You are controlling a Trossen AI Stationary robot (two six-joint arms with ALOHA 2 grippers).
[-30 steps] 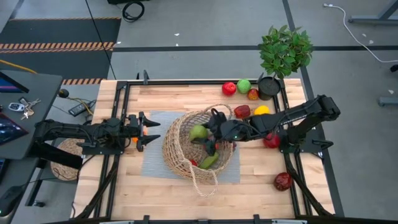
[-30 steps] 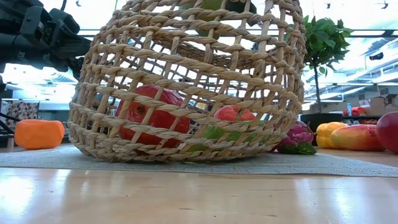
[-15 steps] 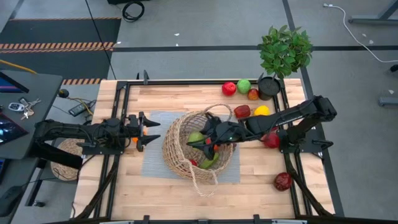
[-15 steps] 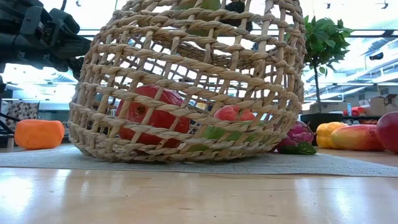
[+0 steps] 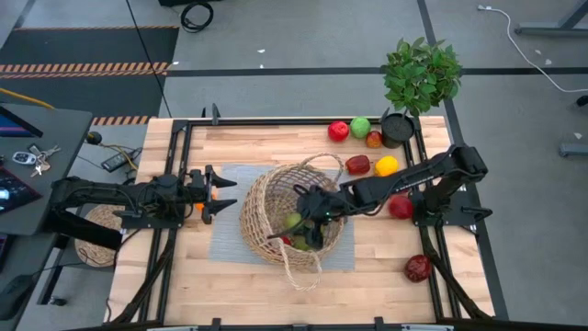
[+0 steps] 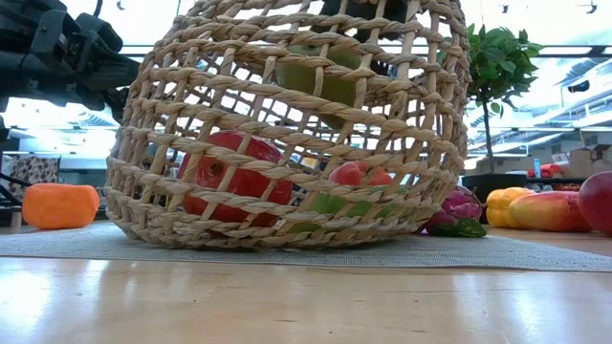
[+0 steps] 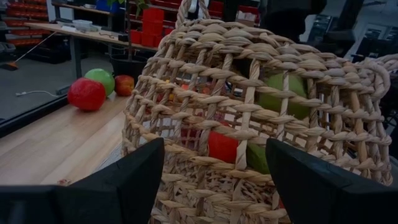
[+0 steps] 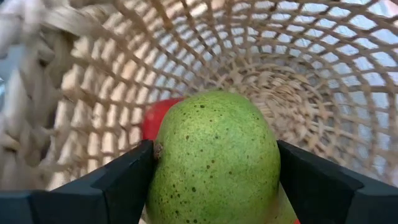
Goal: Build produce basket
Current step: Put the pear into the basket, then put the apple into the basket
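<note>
Grip on green fruit firm: clamped at both flanks by right gripper, fingers spread wide round it. Now lowered well inside the basket, where half a second back sat up at the rim and a second back hung over it. Seen through the weave in the low view at about mid-height, above a red piece and a couple more already on the bottom. Probably not yet touching those, though hard to tell through the wicker. Means the drop is close; only opening the fingers and pulling clear left for this piece.

Just beside the basket, in the air above the table, left gripper parked with fingers apart, holding nothing, an orange piece near it.

Farther off, still to be loaded: dark red piece and yellow piece by the right arm, another dark red one near the front edge, red fruit and green ball at the back next to the potted plant.
</note>
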